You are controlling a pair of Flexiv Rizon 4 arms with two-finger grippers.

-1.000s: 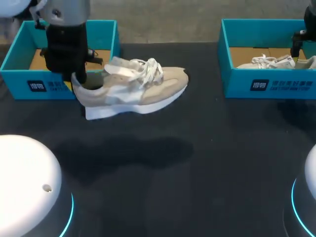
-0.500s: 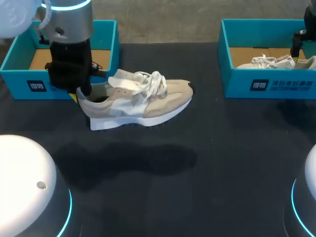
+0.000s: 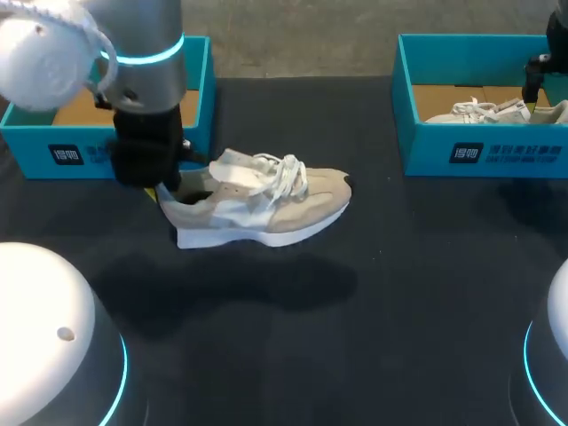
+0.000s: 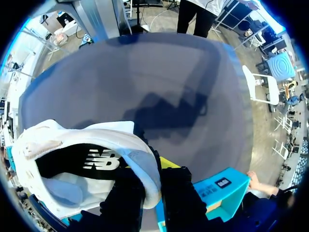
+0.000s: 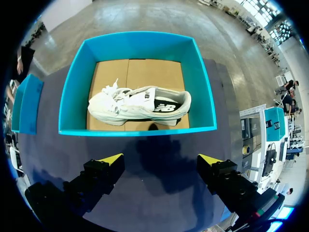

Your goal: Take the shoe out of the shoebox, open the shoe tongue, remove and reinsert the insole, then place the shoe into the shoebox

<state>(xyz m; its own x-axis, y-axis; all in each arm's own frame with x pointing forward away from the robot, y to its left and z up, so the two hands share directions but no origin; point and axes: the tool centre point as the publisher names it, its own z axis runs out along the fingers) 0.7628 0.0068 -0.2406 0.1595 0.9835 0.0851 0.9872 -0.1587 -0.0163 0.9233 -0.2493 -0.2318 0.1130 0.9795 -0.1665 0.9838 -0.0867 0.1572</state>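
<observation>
We judge the beige-and-white laced sneaker (image 3: 266,200) light and floppy; our left gripper (image 4: 152,169) clamps its stiffer heel collar, while our right gripper (image 5: 159,162) hangs open.

White print on left shoebox (image 3: 44,153), right shoebox (image 3: 497,153), logo inside shoe (image 4: 99,160)

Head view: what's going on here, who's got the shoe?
The left end effector is shut on the heel rim of a beige shoe, holding it above the table in front of the left box. The right end effector is open over the table before the right box, where a second shoe lies.
</observation>
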